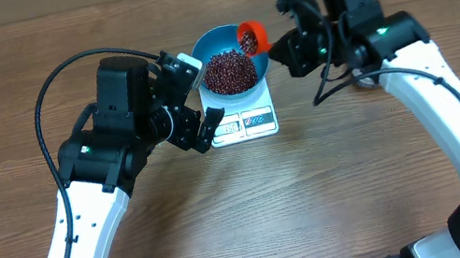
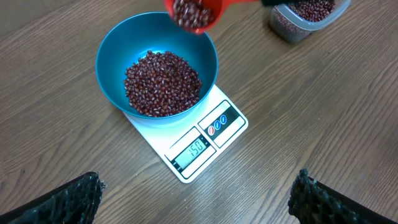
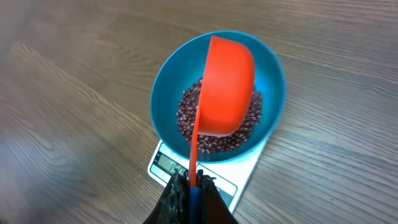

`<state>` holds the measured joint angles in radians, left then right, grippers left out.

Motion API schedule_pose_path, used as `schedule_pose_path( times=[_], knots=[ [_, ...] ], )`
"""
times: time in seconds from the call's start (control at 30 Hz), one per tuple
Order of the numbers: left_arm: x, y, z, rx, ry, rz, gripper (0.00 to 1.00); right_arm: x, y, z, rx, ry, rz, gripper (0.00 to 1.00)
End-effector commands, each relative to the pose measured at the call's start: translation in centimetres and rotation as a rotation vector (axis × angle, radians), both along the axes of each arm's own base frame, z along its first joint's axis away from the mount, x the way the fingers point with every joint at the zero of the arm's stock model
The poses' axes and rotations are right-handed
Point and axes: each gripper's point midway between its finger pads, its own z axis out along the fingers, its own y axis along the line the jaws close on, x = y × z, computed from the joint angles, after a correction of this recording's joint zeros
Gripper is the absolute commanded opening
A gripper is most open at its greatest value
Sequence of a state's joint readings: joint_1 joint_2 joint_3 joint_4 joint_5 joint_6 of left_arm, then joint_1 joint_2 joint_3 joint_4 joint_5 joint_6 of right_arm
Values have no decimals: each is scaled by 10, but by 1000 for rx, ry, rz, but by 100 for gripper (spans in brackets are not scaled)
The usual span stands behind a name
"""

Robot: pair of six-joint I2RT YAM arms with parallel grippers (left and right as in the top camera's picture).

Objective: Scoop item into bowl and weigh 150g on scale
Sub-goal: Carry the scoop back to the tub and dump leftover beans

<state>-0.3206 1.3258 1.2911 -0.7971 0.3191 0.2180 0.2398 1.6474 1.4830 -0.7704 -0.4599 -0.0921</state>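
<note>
Now | right hand (image 3: 191,190) clamped on orange scoop (image 3: 227,87) over bowl (image 3: 168,93) on scale (image 2: 163,140) | left hand (image 2: 196,199) apart

There is one bowl (image 2: 112,59), one scale (image 2: 230,134) and one scoop (image 3: 227,87). The scale has one display (image 2: 196,148) and three buttons (image 2: 218,122). One tub (image 2: 287,30) shows at the upper right of the left wrist view. Beans (image 2: 163,84) are too many to count; they lie in three lots: bowl, scoop, tub. Two arms show: left arm (image 1: 85,221), right arm (image 1: 436,83).
</note>
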Motion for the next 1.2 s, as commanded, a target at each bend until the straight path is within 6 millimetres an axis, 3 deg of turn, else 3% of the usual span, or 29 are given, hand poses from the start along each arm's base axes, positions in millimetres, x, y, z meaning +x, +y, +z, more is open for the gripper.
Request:
schedule_pose_path(
  times=[0.0,0.13,0.33,0.53,0.73,1.03,1.17],
  knots=[
    [-1,-2,10,-6,-32,-25,100,4,-15,25,104,-16,-10,4],
    [-1,-2,10,-6,-32,-25,100,10,-46,30,163,6,-57,4],
    [-1,-2,10,-6,-32,-25,100,11,-121,24,201,74,-228,4],
    [-1,-2,10,-6,-32,-25,100,-1,-192,16,202,130,-397,4],
    [-1,-2,10,-6,-32,-25,100,-16,-238,-5,87,193,-538,4],
    [-1,-2,10,-6,-32,-25,100,-26,-264,-21,-65,241,-639,4],
    [-1,-2,10,-6,-32,-25,100,-29,-264,-28,-107,261,-648,4]
  ],
)
